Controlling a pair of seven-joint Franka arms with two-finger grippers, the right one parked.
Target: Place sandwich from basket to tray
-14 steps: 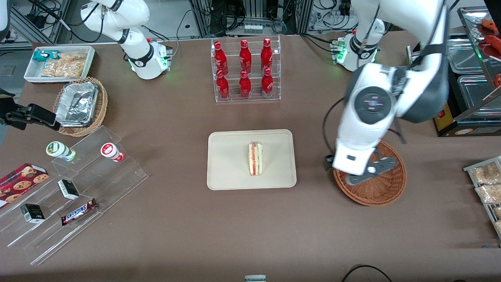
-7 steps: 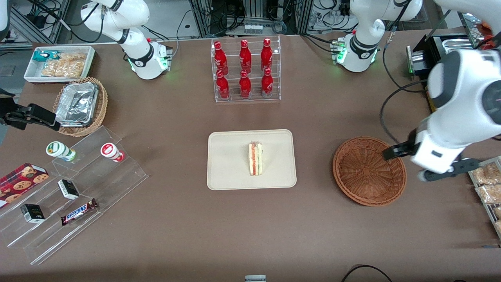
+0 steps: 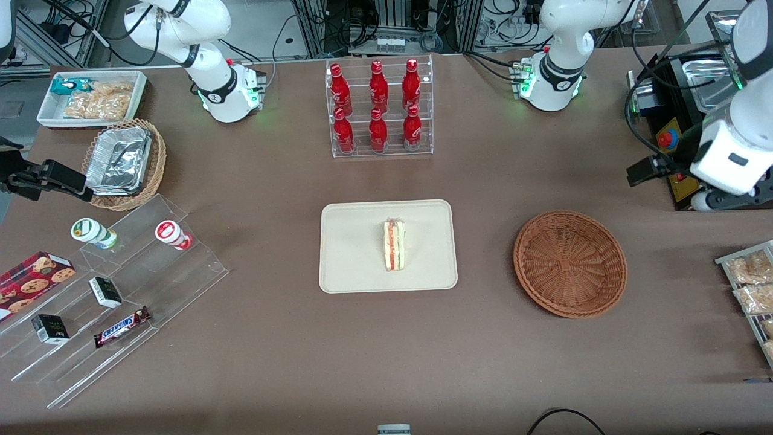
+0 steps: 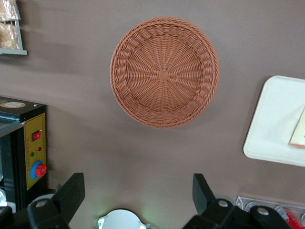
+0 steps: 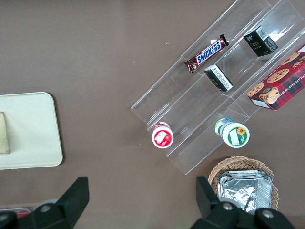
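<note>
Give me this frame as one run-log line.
sandwich: on tray | basket: empty | gripper: jaws open, holding nothing, raised, toward working arm's end of table | phase: placement done

arm: glossy white shells | joints: black bands | gripper (image 4: 136, 198): black fingers (image 4: 71, 193) | cables: black

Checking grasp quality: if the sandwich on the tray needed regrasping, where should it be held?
Across its two flat bread faces, coming from above: the sandwich stands on edge on the tray, filling stripe up. The open tool hangs high, far off toward the working arm's end.
</note>
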